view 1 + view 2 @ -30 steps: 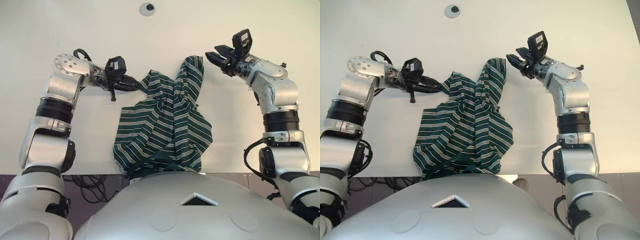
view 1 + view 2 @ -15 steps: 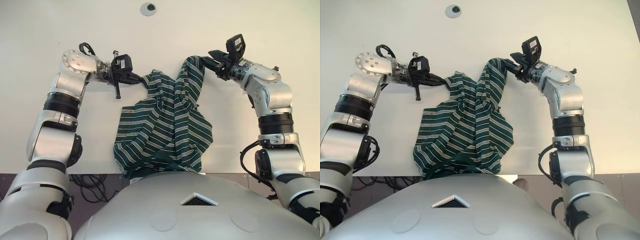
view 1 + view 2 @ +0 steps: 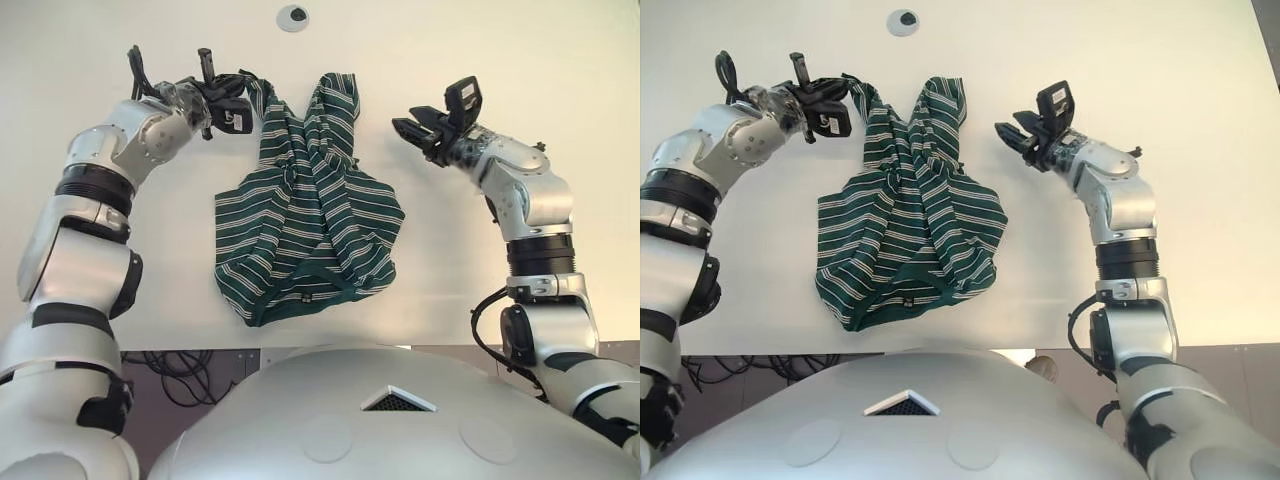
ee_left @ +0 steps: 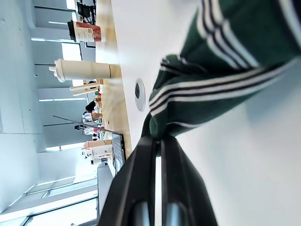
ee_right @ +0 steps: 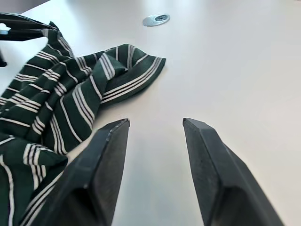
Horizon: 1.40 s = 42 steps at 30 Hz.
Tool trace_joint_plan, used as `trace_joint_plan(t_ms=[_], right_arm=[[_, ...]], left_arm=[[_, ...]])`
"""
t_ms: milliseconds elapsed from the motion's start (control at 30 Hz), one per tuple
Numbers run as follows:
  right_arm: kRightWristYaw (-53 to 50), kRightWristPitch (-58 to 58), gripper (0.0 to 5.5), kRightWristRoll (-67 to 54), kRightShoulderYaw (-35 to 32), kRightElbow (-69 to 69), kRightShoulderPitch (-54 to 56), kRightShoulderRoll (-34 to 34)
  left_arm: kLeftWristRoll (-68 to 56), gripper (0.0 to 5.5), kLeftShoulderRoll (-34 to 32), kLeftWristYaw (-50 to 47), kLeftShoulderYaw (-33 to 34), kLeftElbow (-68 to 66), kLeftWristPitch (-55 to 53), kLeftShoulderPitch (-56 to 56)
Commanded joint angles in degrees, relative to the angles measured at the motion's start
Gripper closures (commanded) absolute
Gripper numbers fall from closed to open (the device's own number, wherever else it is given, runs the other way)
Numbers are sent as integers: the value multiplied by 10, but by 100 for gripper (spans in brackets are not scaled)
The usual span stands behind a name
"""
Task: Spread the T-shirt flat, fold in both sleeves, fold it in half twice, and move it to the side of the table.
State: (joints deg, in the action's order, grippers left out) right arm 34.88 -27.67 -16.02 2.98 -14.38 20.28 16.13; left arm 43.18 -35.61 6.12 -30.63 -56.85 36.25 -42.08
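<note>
I am pinching the far-left corner of the crumpled green, white-striped cotton T-shirt (image 3: pixel 305 235) with the left hand (image 3: pixel 245 88); the T-shirt is lying bunched on the white tabletop (image 3: pixel 500 60). The right hand (image 3: pixel 408 126) is hovering spread and empty, just right of the T-shirt's far end.

the t-shirt (image 3: pixel 305 215) is dark green with thin white stripes. it is not flat. it lies in a crumpled heap with many folds, about in the middle of the white table (image 3: pixel 560 60). one far corner is pulled out to the left, pinched in the left gripper (image 3: pixel 243 84). a second bunched part points away beside it. the wide part lies toward the table's near edge.
</note>
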Motion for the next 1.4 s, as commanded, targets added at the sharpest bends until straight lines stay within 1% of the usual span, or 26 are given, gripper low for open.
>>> trace_joint_plan(t_ms=[33, 133, 400, 567, 733, 767, 800, 867, 1033, 1133, 1200, 1300, 1400], right_arm=[[18, -8, 375, -17, 12, -2, 43, -32], [32, 0, 415, -13, 24, -34, 68, -42], [43, -28, 415, -6, 38, -133, 144, -69], [51, -93, 415, -13, 35, -180, 183, -74], [52, -101, 415, 10, 51, -225, 201, -77], [48, -97, 434, 13, 49, -231, 202, -79], [48, -91, 441, 13, 45, -234, 202, -81], [50, -85, 476, 9, 38, -228, 198, -81], [91, -95, 547, -47, 3, -152, 158, -82], [82, -101, 547, -62, -18, -125, 129, -73], [75, -107, 547, -74, -46, -99, 108, -61], [78, -125, 547, -94, -91, -30, 53, -17], [84, -139, 547, -111, -121, 18, 12, 22]], left_arm=[[-33, 550, 24, 6, 14, -5, 29, -15], [-56, 550, 37, 22, 24, 15, 37, -20], [-119, 550, 60, 83, 55, 71, 19, -12], [-177, 550, 90, 142, 76, 147, -27, 2], [-189, 550, 96, 167, 85, 190, -61, 16], [-188, 550, 96, 168, 85, 190, -64, 16], [-187, 550, 95, 169, 86, 189, -67, 16], [-175, 550, 88, 162, 84, 173, -68, 14], [-166, 550, 75, 147, 90, 127, -68, 9], [-167, 550, 70, 141, 95, 108, -62, 1], [-158, 550, 61, 128, 97, 84, -57, -9], [-134, 550, 39, 93, 93, 43, -48, -25], [-115, 550, 23, 66, 88, 19, -37, -28]])
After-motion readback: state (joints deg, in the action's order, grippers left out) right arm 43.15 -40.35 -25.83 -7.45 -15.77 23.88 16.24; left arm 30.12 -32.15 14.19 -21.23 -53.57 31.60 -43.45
